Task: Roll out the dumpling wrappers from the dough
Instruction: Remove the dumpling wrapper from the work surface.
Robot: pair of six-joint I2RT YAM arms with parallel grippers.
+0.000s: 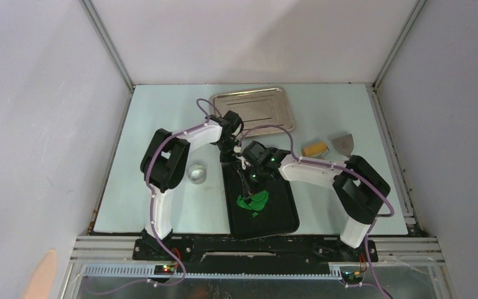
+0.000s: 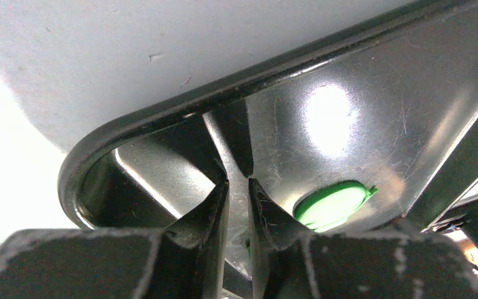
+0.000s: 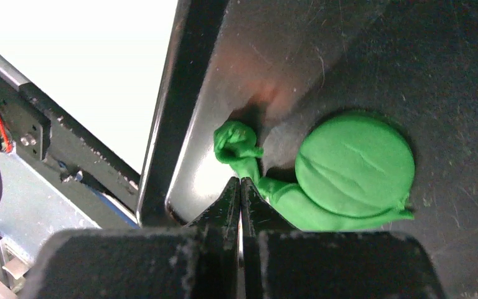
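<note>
A black tray lies in the middle of the table with bright green dough on its left half. In the right wrist view this is a flat round dumpling wrapper with a ragged strand running to a small crumpled lump near the tray's corner. My right gripper is shut and empty, its tips beside the strand. My left gripper is at the tray's far corner, jaws a narrow gap apart with nothing between, tips against the glossy tray. A round green disc lies to their right.
A steel tray sits at the back of the table. A small round ring stands left of the black tray. A tan wooden roller and a grey scraper lie to the right, behind the right arm.
</note>
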